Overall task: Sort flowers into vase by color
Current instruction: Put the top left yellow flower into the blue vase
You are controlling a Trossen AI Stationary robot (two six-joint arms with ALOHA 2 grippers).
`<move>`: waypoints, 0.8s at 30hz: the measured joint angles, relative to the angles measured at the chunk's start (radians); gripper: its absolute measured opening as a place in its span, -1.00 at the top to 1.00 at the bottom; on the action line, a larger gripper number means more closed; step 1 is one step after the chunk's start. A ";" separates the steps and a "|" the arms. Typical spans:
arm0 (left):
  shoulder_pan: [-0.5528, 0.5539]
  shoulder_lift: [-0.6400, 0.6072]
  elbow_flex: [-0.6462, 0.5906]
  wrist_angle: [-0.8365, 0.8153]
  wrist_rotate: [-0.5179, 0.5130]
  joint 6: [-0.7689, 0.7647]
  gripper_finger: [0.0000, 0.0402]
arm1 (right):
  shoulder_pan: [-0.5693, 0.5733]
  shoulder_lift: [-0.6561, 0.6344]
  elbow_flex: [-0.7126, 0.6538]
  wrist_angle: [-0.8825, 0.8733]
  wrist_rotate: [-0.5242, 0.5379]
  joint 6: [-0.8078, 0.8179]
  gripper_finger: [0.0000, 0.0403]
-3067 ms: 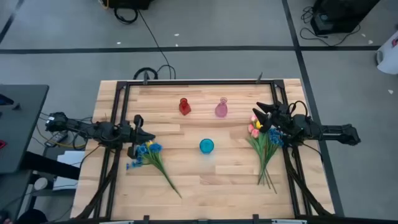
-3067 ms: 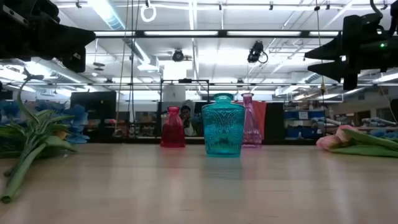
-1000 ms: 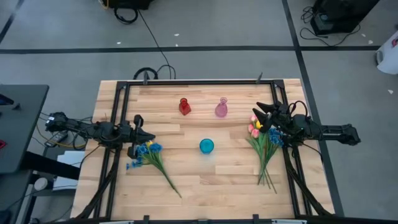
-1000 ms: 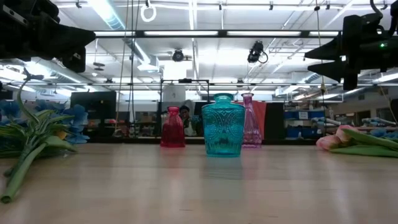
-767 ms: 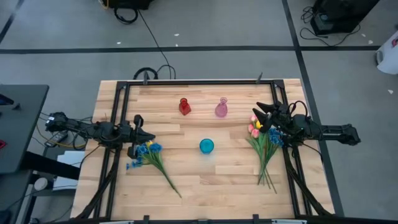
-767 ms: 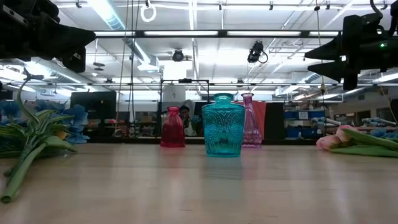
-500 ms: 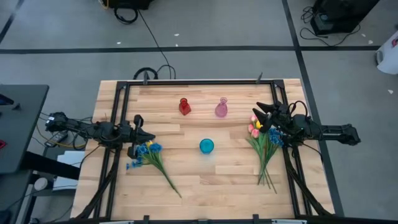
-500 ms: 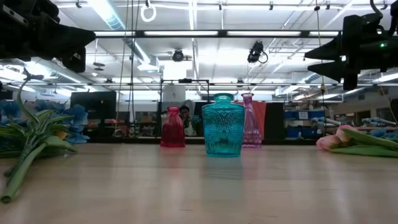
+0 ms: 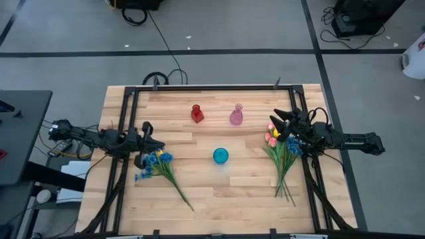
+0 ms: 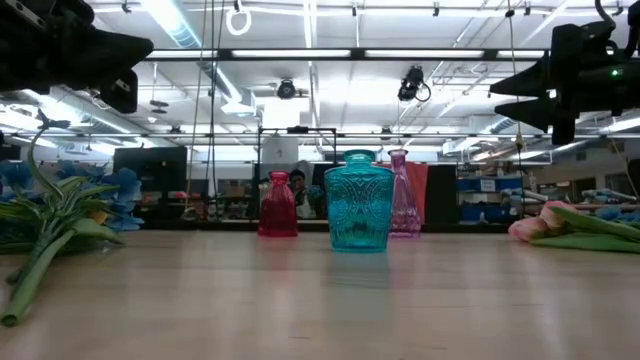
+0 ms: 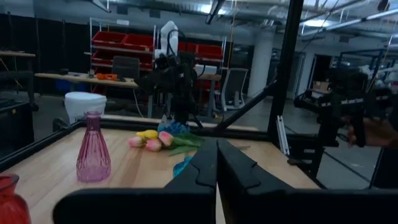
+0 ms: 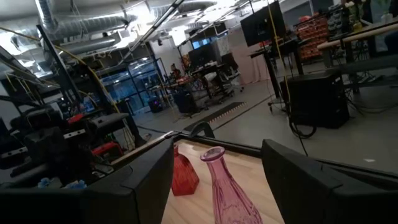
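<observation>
High view, landmark: teal vase (image 9: 220, 156)
Left gripper (image 9: 161, 145): clenched, empty, left of the vase, above blue flowers (image 9: 158, 160)
Right gripper (image 9: 273, 121): released, right of the vase, above tulips (image 9: 272, 137)

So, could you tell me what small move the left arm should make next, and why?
Probably open the left gripper and lower it toward the blue flowers. It hovers shut above them, all flowers lie on the table, and the vases stand without any.

The left claw (image 9: 161, 145) sits slightly higher in the low view than before.
</observation>
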 joint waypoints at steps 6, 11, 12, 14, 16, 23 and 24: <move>0.000 0.000 0.000 0.024 0.000 0.000 0.96 | 0.000 0.000 0.000 0.062 0.025 0.000 -0.25; 0.000 0.000 0.000 0.023 0.000 0.000 0.96 | 0.000 0.000 0.000 0.091 0.029 0.000 -0.25; 0.000 0.000 0.000 0.024 0.000 0.000 0.96 | 0.000 0.000 0.000 0.091 0.029 0.000 -0.25; 0.000 0.000 0.000 0.030 0.000 0.000 0.96 | 0.000 0.000 0.000 0.090 0.008 0.013 -0.25; 0.000 0.000 0.000 0.052 0.000 0.000 0.96 | 0.000 0.000 0.000 0.093 -0.052 0.040 -0.25; 0.000 0.000 0.000 0.176 -0.019 0.000 0.96 | 0.004 0.134 0.145 -0.073 -0.236 0.098 -0.19; 0.000 0.000 0.000 0.185 -0.026 0.001 0.96 | 0.008 0.178 0.170 -0.107 -0.237 0.106 -0.17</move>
